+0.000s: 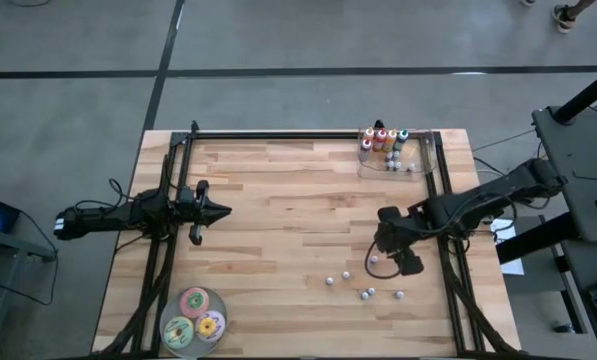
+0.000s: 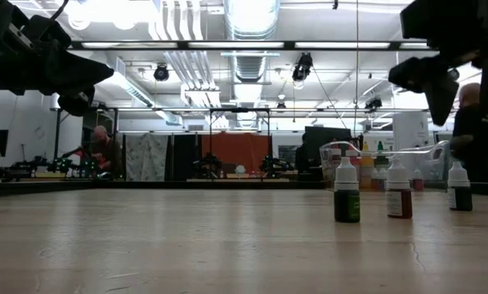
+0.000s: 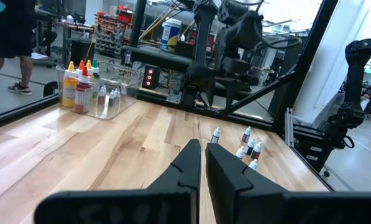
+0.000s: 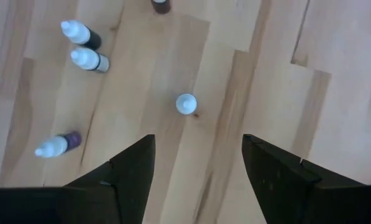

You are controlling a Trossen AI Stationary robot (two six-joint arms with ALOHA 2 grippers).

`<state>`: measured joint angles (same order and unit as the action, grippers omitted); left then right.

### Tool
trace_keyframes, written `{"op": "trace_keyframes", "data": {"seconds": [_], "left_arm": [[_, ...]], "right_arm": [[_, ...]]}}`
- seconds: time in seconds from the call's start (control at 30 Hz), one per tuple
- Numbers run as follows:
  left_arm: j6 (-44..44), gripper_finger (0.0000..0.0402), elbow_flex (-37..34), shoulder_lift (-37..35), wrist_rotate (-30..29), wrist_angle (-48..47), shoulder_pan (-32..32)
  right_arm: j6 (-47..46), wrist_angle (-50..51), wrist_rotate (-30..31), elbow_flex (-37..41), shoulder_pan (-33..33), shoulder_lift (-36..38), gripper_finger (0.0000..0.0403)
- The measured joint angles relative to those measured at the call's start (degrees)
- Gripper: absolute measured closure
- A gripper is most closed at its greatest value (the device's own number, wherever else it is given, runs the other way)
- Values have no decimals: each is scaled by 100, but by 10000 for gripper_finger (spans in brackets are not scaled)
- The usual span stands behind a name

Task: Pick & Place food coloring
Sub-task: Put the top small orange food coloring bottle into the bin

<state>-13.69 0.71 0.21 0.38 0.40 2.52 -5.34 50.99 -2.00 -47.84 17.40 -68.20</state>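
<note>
Food coloring bottles [image 1: 364, 287] stand loose on the wooden table [image 1: 278, 210] near its front right, seen from above. The right gripper [image 1: 386, 262] hangs over them; more bottles sit in a clear bin [image 1: 418, 160] at the far right corner. The left gripper [image 1: 216, 211] waits over the left side, three coloured discs [image 1: 194, 318] well in front of it.

From table height, three bottles [image 2: 346, 193] stand upright.

The left wrist camera shows its fingers [image 3: 188, 163] pressed together, empty.

The right wrist camera shows its fingers [image 4: 135, 163] spread wide, holding nothing, one white cap [image 4: 186, 104] beyond the gap.
</note>
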Motion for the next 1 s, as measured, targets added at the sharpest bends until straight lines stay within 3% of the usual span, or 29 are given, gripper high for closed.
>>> {"op": "trace_keyframes", "data": {"seconds": [0.37,1.0], "left_arm": [[0,402,-2,0,0,0,0],[0,402,-2,0,0,0,0]], "right_arm": [[-78,-953,9,801,6,0,174],[-112,-1992,22,923,275,-928,175]]}}
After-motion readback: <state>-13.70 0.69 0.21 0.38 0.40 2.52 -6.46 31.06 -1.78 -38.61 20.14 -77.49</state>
